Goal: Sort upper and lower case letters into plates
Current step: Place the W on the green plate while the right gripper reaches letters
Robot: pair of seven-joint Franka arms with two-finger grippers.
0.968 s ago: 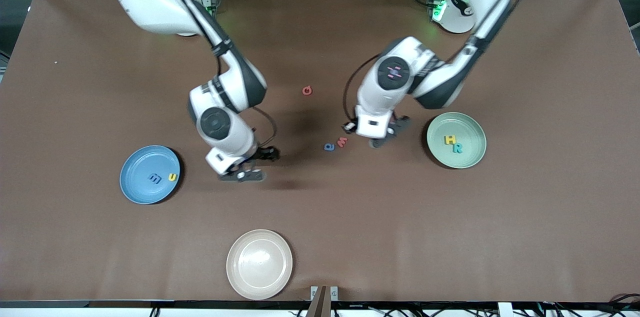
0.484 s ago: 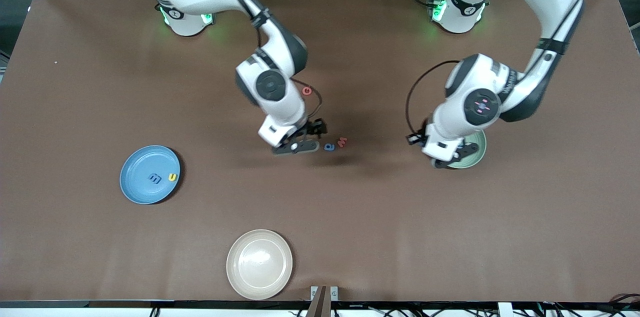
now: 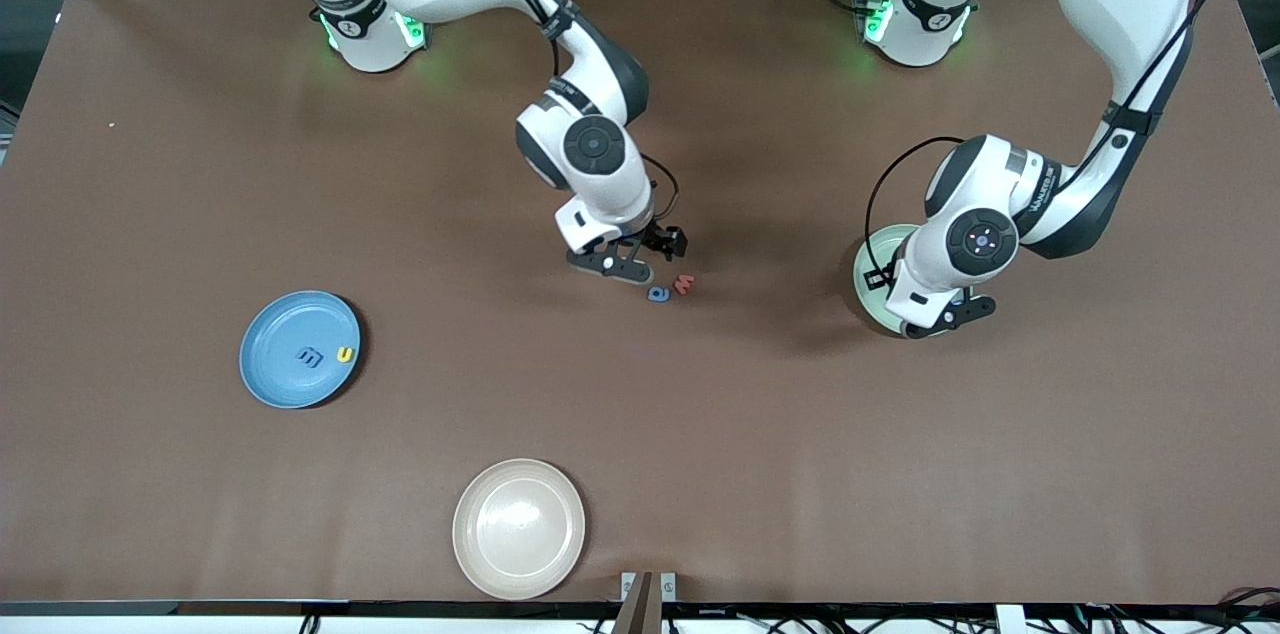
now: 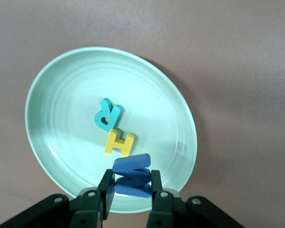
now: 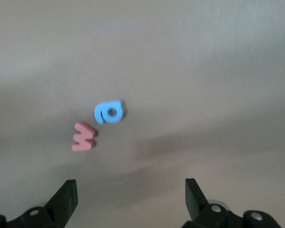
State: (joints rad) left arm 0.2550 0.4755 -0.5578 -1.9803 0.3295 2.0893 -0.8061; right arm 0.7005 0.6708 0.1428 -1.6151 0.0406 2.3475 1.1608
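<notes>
My left gripper (image 3: 944,316) is shut on a blue letter (image 4: 132,175) and holds it over the edge of the mint green plate (image 3: 866,276). In the left wrist view that plate (image 4: 61,90) holds a teal R (image 4: 107,114) and a yellow H (image 4: 119,142). My right gripper (image 3: 640,258) is open and empty, just above the table beside a light blue letter (image 3: 657,294) and a red letter (image 3: 684,285); both show in the right wrist view, blue (image 5: 109,112) and red (image 5: 83,136). The sky blue plate (image 3: 275,334) holds a blue letter (image 3: 310,356) and a yellow letter (image 3: 344,354).
A beige cream plate (image 3: 519,528) lies near the table's front edge, nearer to the front camera than all else. The brown table (image 3: 800,464) is bare between the plates but for the two loose letters. The right arm's wrist hides the table just past the two loose letters.
The right arm swung from near the sky blue plate to the two loose letters at mid-table. The left arm carried the blue letter from mid-table to over the mint plate.
</notes>
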